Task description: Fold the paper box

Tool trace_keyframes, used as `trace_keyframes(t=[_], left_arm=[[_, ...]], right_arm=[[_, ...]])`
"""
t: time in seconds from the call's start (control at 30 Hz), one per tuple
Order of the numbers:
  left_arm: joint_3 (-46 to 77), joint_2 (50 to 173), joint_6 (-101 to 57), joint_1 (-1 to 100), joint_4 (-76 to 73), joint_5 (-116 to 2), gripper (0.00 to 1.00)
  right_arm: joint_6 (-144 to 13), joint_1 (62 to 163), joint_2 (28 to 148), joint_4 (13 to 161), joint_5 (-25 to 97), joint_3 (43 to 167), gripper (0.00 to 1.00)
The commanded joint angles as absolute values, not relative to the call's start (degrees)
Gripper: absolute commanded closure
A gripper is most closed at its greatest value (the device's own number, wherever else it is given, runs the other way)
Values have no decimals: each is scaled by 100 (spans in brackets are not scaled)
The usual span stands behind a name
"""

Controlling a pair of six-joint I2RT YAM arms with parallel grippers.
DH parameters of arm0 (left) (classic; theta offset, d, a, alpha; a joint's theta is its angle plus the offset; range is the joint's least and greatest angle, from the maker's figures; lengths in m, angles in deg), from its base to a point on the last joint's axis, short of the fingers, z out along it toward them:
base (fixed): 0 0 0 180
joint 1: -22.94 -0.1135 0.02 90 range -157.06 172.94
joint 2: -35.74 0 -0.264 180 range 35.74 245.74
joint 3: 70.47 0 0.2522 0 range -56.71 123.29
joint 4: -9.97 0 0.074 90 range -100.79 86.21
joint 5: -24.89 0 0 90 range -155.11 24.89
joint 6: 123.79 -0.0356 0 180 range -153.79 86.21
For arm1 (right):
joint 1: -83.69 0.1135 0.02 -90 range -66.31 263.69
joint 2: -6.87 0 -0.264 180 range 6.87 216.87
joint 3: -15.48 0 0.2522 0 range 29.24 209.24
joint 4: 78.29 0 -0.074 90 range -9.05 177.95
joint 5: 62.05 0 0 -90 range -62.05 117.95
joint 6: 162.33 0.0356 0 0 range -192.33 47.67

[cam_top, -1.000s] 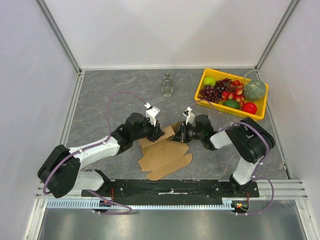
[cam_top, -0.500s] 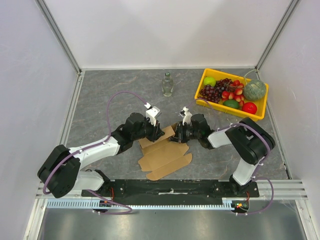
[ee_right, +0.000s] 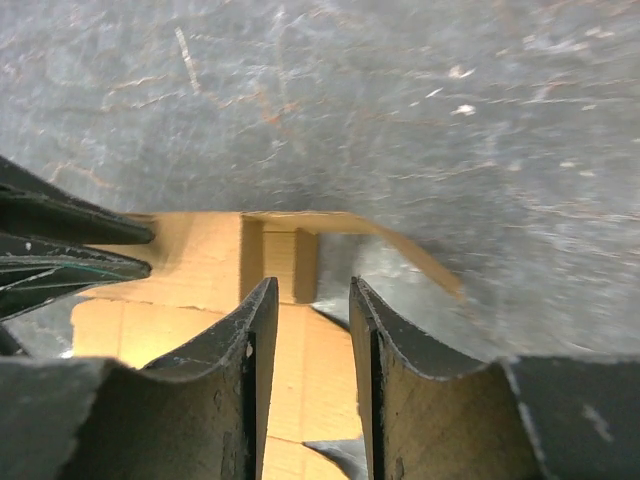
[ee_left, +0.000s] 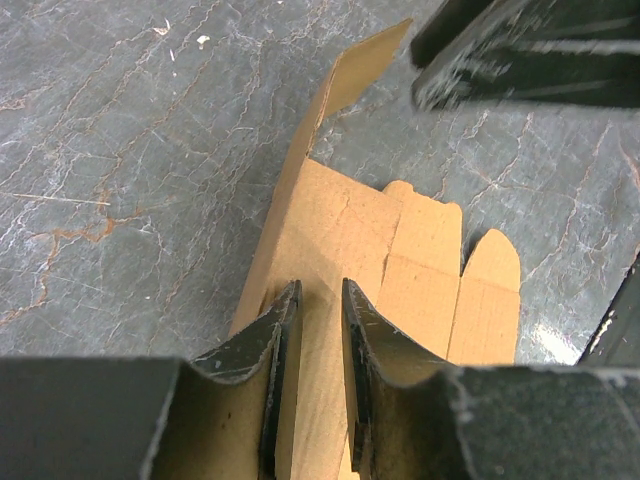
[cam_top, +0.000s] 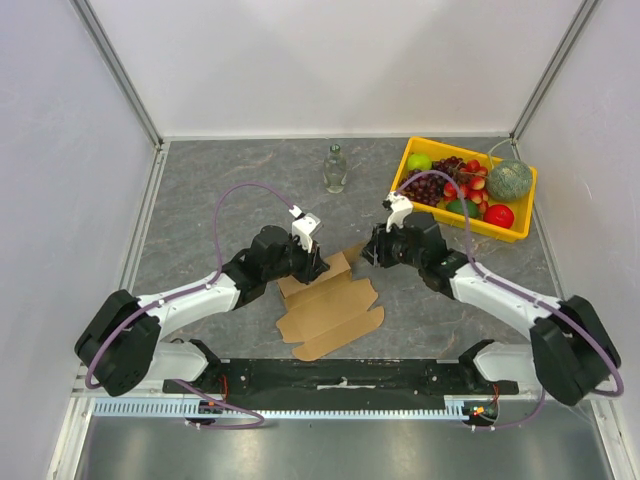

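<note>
Right end effector [cam_top: 373, 251] released paper box [cam_top: 330, 308].

You read: paper box [cam_top: 330, 305] – matt brown cardboard, smooth, creased | table [cam_top: 220, 190] – grey stone-look, veined, faint sheen | tray [cam_top: 415, 150] – glossy yellow plastic | bottle [cam_top: 335, 168] – clear, glossy | right gripper [ee_right: 310, 290] – matt black, edges scuffed pale.

Tabletop [cam_top: 200, 190] free at left; paper box [cam_top: 330, 315], bottle [cam_top: 335, 168], tray [cam_top: 500, 231] obstruct elsewhere.
</note>
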State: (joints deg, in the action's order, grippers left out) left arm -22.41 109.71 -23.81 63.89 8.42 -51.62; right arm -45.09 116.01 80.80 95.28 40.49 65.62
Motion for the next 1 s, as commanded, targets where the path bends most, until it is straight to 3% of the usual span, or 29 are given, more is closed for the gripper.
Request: trace_keyframes(t=[0.0, 0.2, 0.57, 0.77, 0.97], left_arm=[[-2226, 10930, -2439, 6416, 623, -5255, 71], [-2243, 10921, -2439, 6408, 623, -5263, 71], [-2217, 10913, -2439, 6408, 605, -5237, 71], [-2208, 10965, -2439, 6408, 614, -5219, 71], [-2199, 10965, -2447, 6408, 614, -5219, 72]], right_arm=[[-4948, 11446, 7613, 8462, 3279, 6852, 58], [-4842, 11410, 7454, 8434, 3438, 6511, 61], [-6572, 11340, 7691, 8645, 2672, 6878, 37], [-7443, 11296, 8271, 8628, 3365, 7274, 37], [-7637, 11235, 8666, 8558, 3753, 7581, 43]])
